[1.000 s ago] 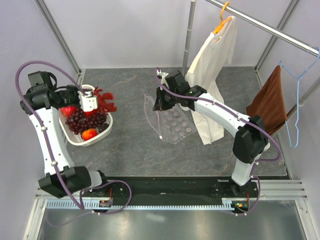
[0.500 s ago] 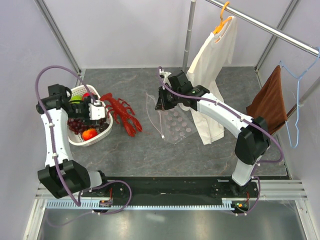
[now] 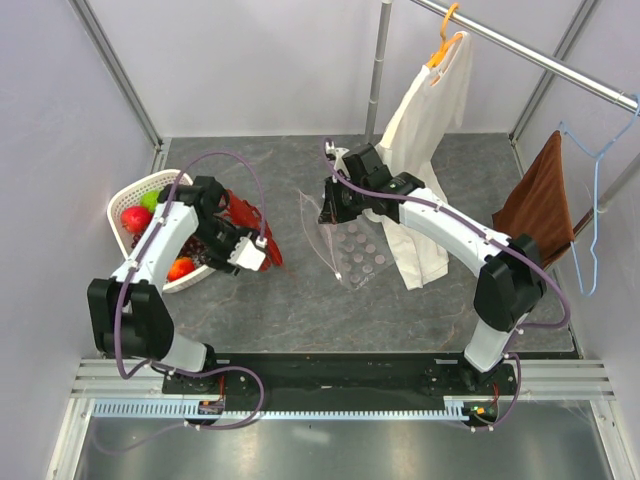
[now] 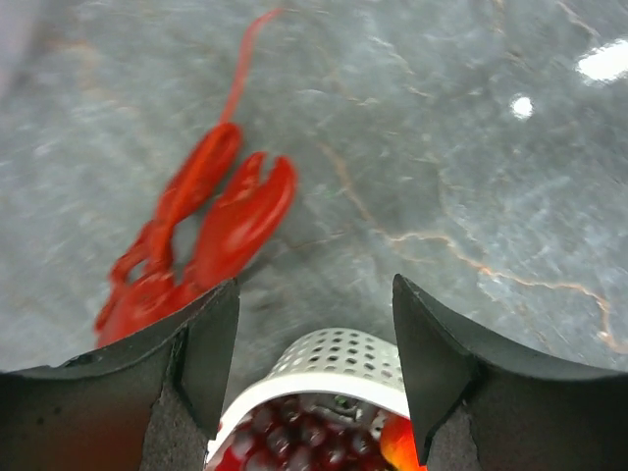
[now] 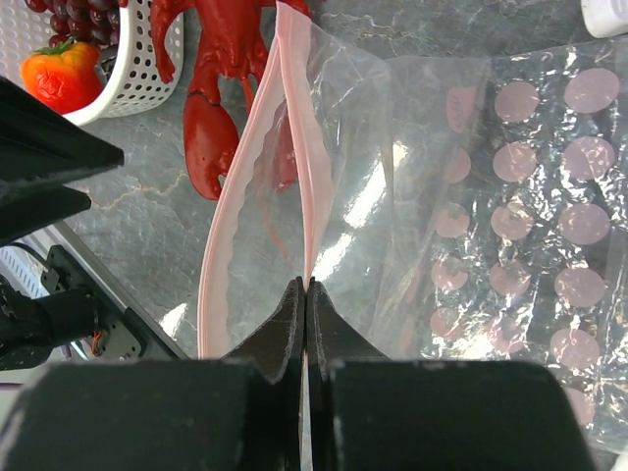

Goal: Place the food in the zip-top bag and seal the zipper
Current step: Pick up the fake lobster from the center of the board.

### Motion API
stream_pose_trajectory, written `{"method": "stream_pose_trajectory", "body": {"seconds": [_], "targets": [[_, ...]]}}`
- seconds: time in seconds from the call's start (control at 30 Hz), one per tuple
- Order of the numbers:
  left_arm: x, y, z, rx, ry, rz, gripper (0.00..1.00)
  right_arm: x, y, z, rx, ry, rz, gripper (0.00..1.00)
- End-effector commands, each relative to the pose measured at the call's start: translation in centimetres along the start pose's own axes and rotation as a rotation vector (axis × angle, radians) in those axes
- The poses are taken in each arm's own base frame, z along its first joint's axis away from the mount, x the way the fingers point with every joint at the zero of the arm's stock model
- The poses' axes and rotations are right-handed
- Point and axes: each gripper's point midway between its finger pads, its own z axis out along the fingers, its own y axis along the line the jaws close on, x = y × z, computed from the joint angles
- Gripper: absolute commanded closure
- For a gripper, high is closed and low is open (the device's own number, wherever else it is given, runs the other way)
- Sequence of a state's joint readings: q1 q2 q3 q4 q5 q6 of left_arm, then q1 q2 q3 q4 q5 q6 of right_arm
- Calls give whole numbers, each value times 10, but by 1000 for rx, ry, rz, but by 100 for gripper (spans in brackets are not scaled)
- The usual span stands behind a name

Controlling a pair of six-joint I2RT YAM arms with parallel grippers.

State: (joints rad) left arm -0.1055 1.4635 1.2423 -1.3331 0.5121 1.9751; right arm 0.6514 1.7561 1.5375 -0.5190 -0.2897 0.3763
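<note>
The clear zip-top bag [image 3: 358,252] [image 5: 491,196], dotted with pale rounds, lies mid-table with its mouth raised. My right gripper [image 3: 334,206] [image 5: 306,290] is shut on the pink zipper [image 5: 294,128] strip at that mouth. A red toy lobster [image 3: 240,208] [image 4: 201,231] [image 5: 221,88] lies on the table between basket and bag. My left gripper [image 3: 258,252] [image 4: 314,343] hangs open beside it, with nothing between its fingers. More food sits in the white basket [image 3: 125,195] [image 4: 339,358]: a red apple [image 3: 133,218], a green piece [image 3: 150,200], an orange fruit [image 3: 180,268] [image 5: 61,74] and grapes [image 4: 294,437].
A cream shirt [image 3: 425,140] hangs from a rail right behind the bag. At the far right a brown cloth [image 3: 540,205] and a blue hanger [image 3: 597,200] hang. Frame posts stand at the back corners.
The left gripper carried the lobster out of the basket, opened and let it drop on the table. The left arm then swung right. The right gripper shifted the bag mouth slightly.
</note>
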Motion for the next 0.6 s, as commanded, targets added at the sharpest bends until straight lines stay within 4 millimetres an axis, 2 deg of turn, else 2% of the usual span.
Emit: {"method": "stream_pose_trajectory", "body": {"seconds": [0.0,0.13,0.17,0.2,0.27,0.3,0.37,0.43,0.57], "targets": [[5,8,12,81,65,413,30,-10,-1,-18,3,-47,-14,100],[13,28,26,-11,112,497,28,-9,-2,-18,2,-42,-7,100],[13,33,26,-61,137,519,24,-10,-3,-19,2,-43,0,100],[18,38,37,-106,153,560,23,-10,-4,-19,3,-44,1,100],[14,33,47,-146,137,583,21,-10,-6,-19,5,-43,7,100],[13,41,47,-184,145,611,21,-10,-6,-20,2,-42,12,100],[13,36,54,-199,142,634,20,-9,-8,-20,4,-40,19,100],[14,46,53,-250,163,667,20,-8,-8,-19,-2,-34,28,100],[8,44,58,-282,146,693,22,-8,-7,-19,-8,-34,30,100]]}}
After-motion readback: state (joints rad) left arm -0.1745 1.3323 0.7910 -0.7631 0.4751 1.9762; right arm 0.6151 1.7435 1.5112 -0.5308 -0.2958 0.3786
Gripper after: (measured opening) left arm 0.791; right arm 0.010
